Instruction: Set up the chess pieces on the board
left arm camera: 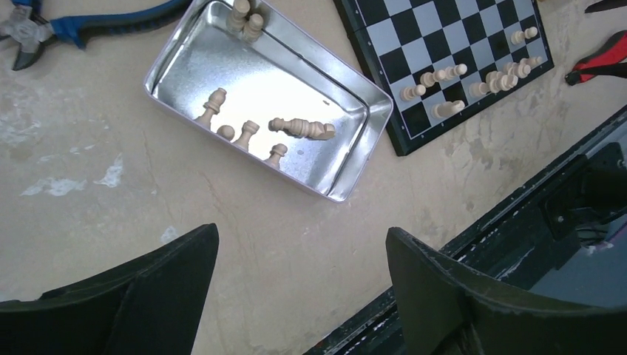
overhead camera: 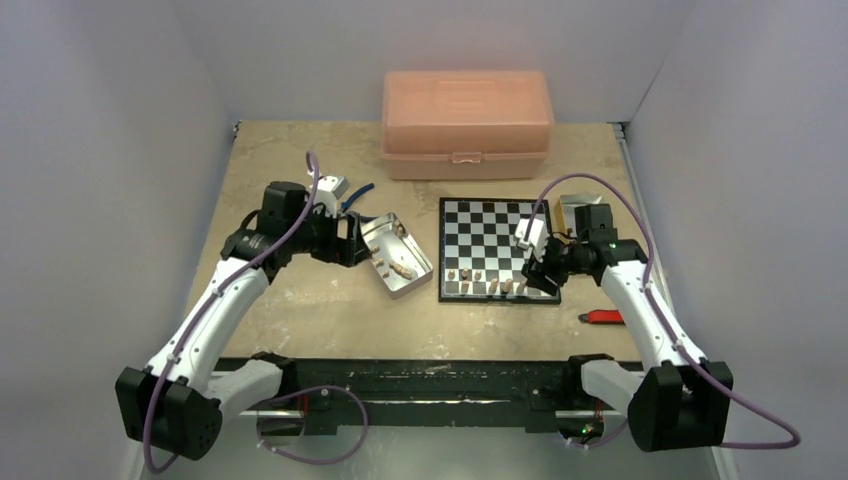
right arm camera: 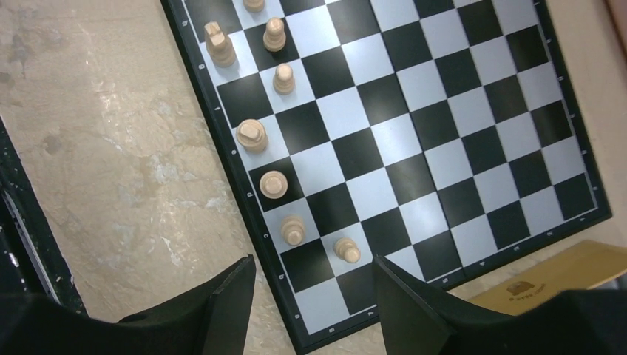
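Pink lidded box (overhead camera: 466,122) on beige table (overhead camera: 300,310), open shiny tin (left arm camera: 192,66), blue-handled pliers (left arm camera: 111,22), red-handled cutters (overhead camera: 605,317)

A mottled beige table (overhead camera: 300,320) stands enclosed by plain pale grey walls (overhead camera: 100,120) on three sides.

You were working in a robotics lab cell: blank pale walls (overhead camera: 120,150) boxed in a mottled counter (overhead camera: 300,310), the left arm (overhead camera: 215,305) and right arm (overhead camera: 645,310) sat bolted to a black rail (overhead camera: 430,385), purple cables (overhead camera: 585,177) looping loose.
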Controlling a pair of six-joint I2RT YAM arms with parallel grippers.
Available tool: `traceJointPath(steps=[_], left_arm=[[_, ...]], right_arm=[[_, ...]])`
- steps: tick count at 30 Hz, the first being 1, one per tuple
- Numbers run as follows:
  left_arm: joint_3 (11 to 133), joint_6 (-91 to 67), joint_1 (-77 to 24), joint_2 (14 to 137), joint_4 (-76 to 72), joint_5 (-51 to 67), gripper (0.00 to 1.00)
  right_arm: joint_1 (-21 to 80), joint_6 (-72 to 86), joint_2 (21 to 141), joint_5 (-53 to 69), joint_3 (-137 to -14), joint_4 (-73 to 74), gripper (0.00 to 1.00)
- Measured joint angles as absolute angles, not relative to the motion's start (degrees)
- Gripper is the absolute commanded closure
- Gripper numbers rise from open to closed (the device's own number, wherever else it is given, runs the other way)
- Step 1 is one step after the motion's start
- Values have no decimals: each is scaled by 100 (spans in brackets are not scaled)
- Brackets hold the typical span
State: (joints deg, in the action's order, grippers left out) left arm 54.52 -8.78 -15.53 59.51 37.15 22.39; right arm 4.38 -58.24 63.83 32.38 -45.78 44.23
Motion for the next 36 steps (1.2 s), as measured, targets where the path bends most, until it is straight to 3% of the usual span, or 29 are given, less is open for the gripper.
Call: traceJointPath(steps=[2,6,9,17,22,30,36], left_arm=[[5459,-1083,-1551,6222,3686,2377,26],[5568,-1712,-1754,6764,3658,2261,27],[5758,-2272,-2274,7032,3614,1824,38],[6543,-3636,-2858,8138,3570,714,41],[6783,-3009,-2860,8766,3470,705,44],[7481,-1376,-2871,9535,4322,462,56],[7555,-1455,-2871,9708,4412,703,80]], right_arm=[[353,-5828,6206,3334,-4611,4445,37],[255,-5763,5977,3503,-4630,4445,37],[217,-5673,5867,3581,-4630,4418,37],[211,-5568,5800,3708,-4630,4381,38],[211,-5568,5763,3726,-4630,4381,38],[211,-5599,5706,3809,-4630,4386,38],[211,-5623,5706,3854,-4630,4388,38]])
